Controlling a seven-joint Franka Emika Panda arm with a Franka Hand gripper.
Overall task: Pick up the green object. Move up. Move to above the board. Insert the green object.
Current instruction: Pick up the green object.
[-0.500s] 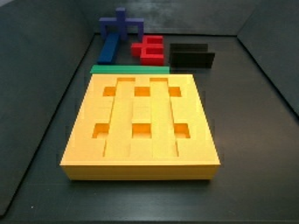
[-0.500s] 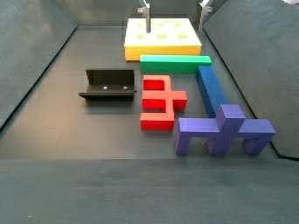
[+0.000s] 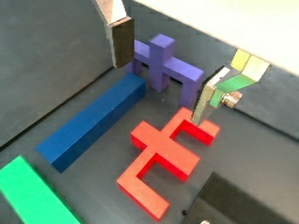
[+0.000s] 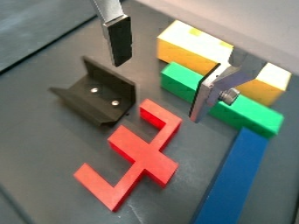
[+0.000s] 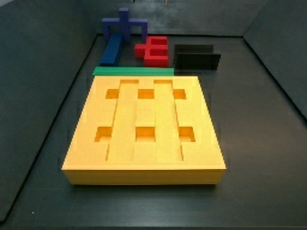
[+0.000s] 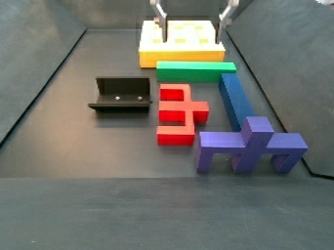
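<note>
The green object (image 6: pixel 196 69) is a long green bar lying on the floor against the near edge of the yellow-orange board (image 6: pixel 183 41). It also shows in a side view (image 5: pixel 125 70) behind the board (image 5: pixel 146 126), and in both wrist views (image 4: pixel 179 81) (image 3: pixel 35 197). My gripper (image 6: pixel 194 12) hangs open and empty above the red block. In both wrist views its fingers (image 4: pixel 117 39) (image 3: pixel 121 41) are wide apart with nothing between them, and the gripper (image 4: pixel 163 68) (image 3: pixel 163 70) is well above the floor.
A red block (image 6: pixel 181 109) lies beside the green bar. A blue straight bar (image 6: pixel 241 127) runs along one side. The black fixture (image 6: pixel 120 95) stands on the other side. Dark walls enclose the floor.
In a side view the gripper's fingers reach slightly lower into the frame than before. The pieces have not moved.
</note>
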